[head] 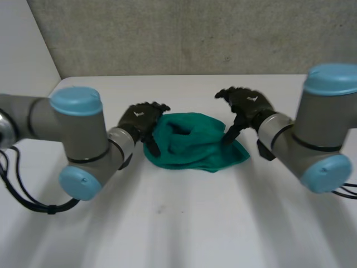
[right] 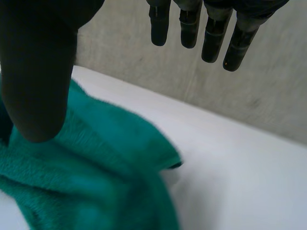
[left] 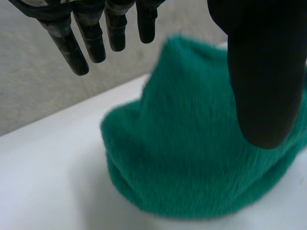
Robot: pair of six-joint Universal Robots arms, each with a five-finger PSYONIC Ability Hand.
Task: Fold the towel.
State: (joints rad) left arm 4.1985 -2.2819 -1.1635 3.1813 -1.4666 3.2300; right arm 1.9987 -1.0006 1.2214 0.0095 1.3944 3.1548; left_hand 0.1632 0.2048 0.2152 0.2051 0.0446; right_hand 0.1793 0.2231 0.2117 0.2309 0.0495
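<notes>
A green towel lies bunched in a loose heap on the white table. My left hand hovers at the heap's left edge, open, fingers straight above the towel, the thumb over the cloth without gripping it. My right hand hangs at the heap's right edge, also open; its fingers are spread above the table and its thumb stands over the towel. Neither hand holds cloth.
A grey wall runs behind the table's far edge. Bare table top stretches in front of the towel and to both sides of it.
</notes>
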